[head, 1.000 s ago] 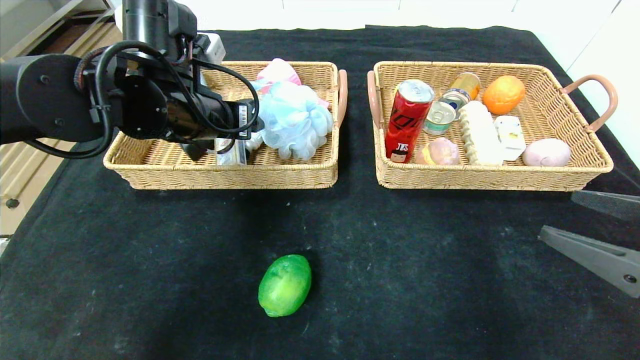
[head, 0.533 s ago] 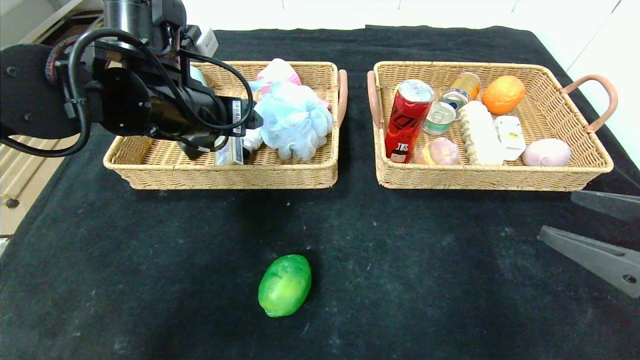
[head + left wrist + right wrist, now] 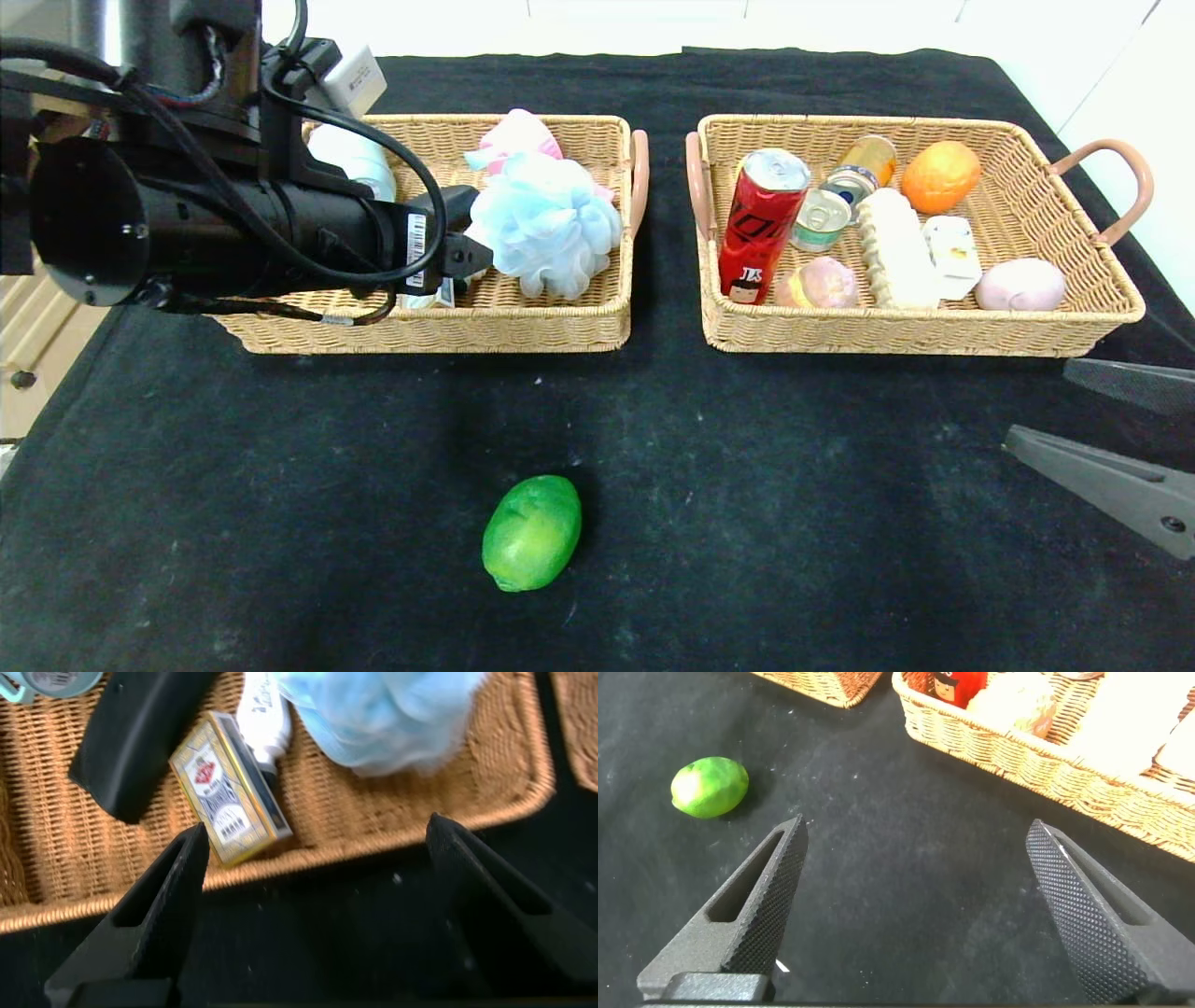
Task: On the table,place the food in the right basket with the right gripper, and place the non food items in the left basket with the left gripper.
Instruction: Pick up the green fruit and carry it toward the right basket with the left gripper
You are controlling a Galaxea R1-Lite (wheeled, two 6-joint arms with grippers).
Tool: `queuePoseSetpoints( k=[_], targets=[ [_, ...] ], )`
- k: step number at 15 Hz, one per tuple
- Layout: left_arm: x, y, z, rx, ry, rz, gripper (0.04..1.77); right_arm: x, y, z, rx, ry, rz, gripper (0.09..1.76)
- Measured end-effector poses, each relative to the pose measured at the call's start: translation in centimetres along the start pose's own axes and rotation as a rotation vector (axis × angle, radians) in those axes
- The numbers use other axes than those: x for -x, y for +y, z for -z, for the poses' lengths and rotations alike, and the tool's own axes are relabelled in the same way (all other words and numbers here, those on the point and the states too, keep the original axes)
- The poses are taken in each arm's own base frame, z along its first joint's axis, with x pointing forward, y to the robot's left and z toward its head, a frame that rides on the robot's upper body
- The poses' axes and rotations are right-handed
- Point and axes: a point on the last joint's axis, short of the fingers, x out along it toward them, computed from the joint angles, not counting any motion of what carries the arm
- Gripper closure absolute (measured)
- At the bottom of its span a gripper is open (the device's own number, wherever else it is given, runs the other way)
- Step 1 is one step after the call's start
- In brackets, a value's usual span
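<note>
The green fruit (image 3: 532, 532) lies alone on the black table (image 3: 747, 485), and it also shows in the right wrist view (image 3: 710, 787). In the left basket (image 3: 420, 329) rest the blue pouf (image 3: 551, 224) and the cream card box (image 3: 229, 789). My left gripper (image 3: 318, 831) hovers open over that basket's near rim, with nothing between its fingers. The right basket (image 3: 915, 333) holds the red soda can (image 3: 761, 224), the bread loaf (image 3: 896, 247) and the white carton (image 3: 952, 252). My right gripper (image 3: 1036, 401) stands open and empty at the right edge, well to the right of the fruit.
The right basket also holds an orange (image 3: 940, 175), two small cans (image 3: 822, 219) and pink round items (image 3: 1020, 285). A pink pouf (image 3: 518, 131), a white tube (image 3: 262, 709) and a flat black object (image 3: 140, 737) lie in the left basket.
My left arm has drawn back toward the left and its gripper has spread wider, leaving the card box lying in the left basket. The right arm and the green fruit have not moved.
</note>
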Motion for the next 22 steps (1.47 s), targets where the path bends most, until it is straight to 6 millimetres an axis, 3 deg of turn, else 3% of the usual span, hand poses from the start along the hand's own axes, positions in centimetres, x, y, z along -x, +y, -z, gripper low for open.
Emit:
queuePoseSetpoints(
  k=[4,7,16,22],
  targets=[
    [2.8,-1.7,1.2,0.020,0.094,0.086,0.12,-0.1,0.0,0.0,-0.001,0.003,0.000,0.14],
    [3.3,-2.8,1.9,-0.005,0.134,0.125,0.11,-0.1,0.0,0.1,-0.002,0.005,0.000,0.14],
    [2.0,-7.6,6.4,-0.151,0.420,0.208,0.10,-0.2,-0.1,0.2,-0.003,0.010,0.000,0.14],
    [0.8,-8.8,8.6,-0.182,0.532,0.184,0.10,-0.2,0.0,0.2,-0.002,0.009,-0.001,0.14]
  ],
)
